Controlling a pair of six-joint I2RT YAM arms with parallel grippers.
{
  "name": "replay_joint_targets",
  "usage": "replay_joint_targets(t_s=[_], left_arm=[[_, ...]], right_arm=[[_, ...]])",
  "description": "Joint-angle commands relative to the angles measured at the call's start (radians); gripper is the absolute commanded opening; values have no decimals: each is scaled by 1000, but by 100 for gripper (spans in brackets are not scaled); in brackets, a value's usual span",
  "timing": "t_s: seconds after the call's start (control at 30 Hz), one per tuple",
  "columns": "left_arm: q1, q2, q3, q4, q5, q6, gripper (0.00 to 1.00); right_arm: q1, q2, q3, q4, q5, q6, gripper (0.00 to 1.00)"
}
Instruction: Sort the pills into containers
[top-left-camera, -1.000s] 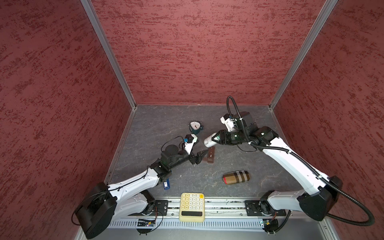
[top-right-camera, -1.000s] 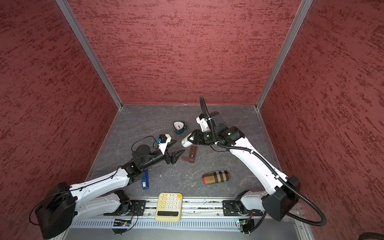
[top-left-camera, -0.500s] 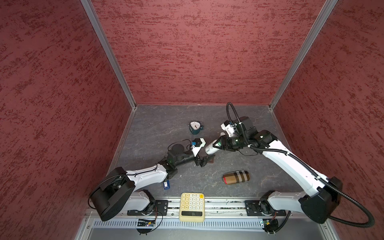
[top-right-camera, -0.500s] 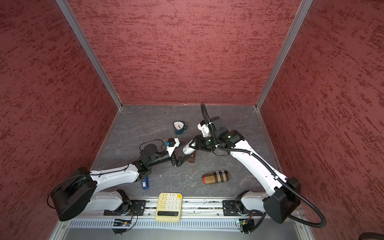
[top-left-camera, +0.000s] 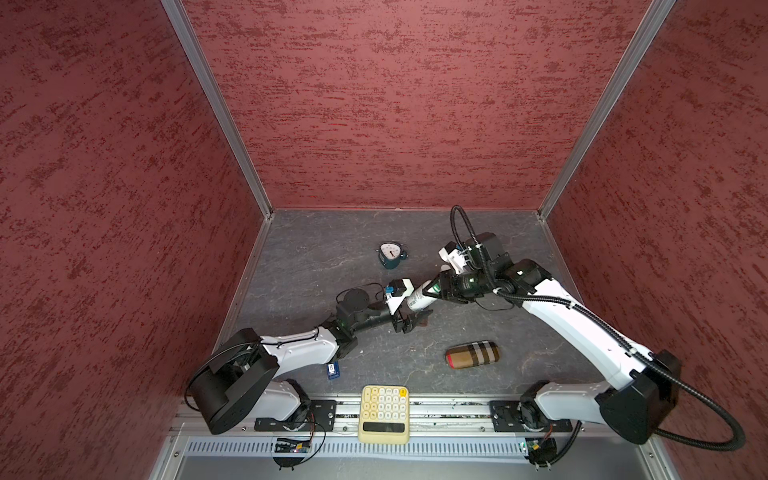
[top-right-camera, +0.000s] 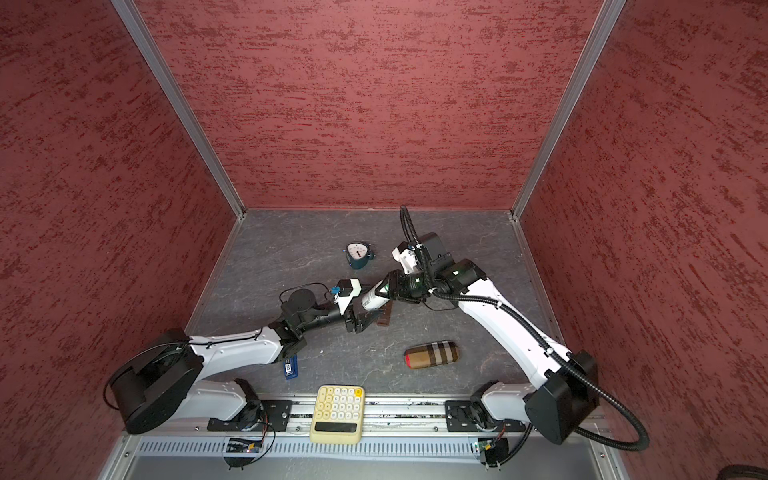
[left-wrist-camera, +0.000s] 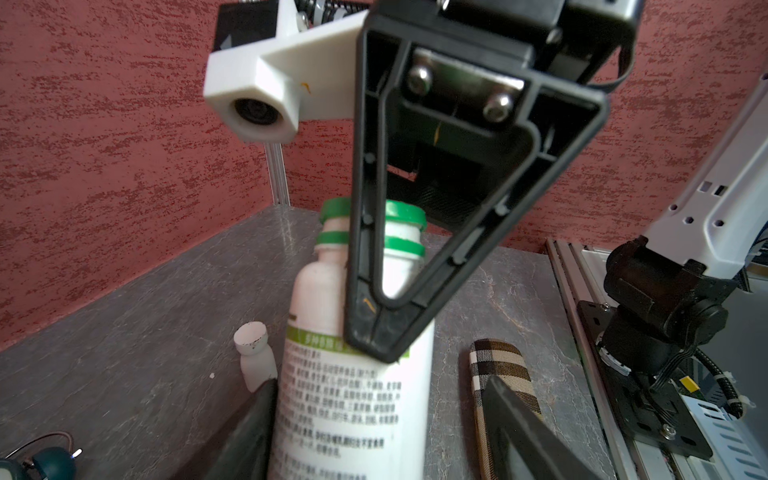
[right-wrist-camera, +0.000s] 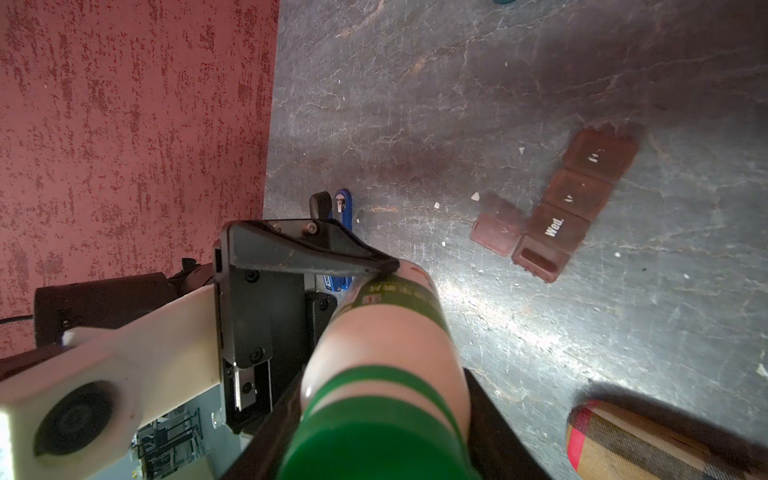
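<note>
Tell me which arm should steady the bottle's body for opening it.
Probably left. The left gripper has its open fingers astride the white bottle at its labelled body, and the right gripper is clamped near the green cap.

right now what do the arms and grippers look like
The left arm and right arm have white shells, black joints and black bases on a silver rail. The left gripper and right gripper are black, with triangular open-frame fingers and white wrist camera mounts. A thick black ribbed hose runs along the right arm; a thin black cable curls by the left wrist.
</note>
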Motion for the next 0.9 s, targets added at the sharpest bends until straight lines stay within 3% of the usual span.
replay_joint_targets(t_s=[0.0,0.4,0.67,0.87], left_arm=[[-4,17,-3,30,21,20,74],[-2,50,-3,37,32,40,61],[1,31,-31,35,34,55,66],[9,24,-25,7,66,73,65]], right_arm=[[-8,-28,-9,46,-19,21,37],[-9,-31,-17,36,-26,22,36],[-33,-41,-24,30,-55,16,35],[-46,-40,-42,44,-82,22,34]])
